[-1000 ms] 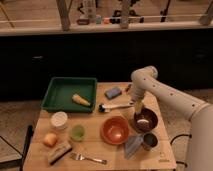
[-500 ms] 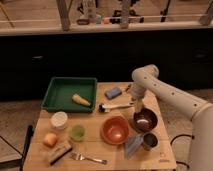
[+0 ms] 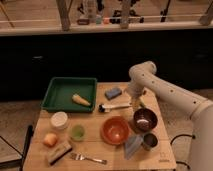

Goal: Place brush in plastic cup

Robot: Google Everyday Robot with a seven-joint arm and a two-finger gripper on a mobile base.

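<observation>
Hanging at the end of the brush (image 3: 115,106), jaws mostly hidden.

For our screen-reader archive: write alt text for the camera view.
The robot's gripper hangs at the handle end of the brush, which lies flat on the wooden table. The light-green plastic cup stands apart, nearer the camera and further left in view, next to a white cup.

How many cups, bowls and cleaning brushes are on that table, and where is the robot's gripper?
Cups: 3 (white cup, plastic cup, metal cup)
Bowls: 2 (orange bowl, dark bowl)
Brushes: 2 (brush, wooden scrubber)
Total: 7
The gripper is at the right end of the brush's handle, behind the dark bowl.
</observation>
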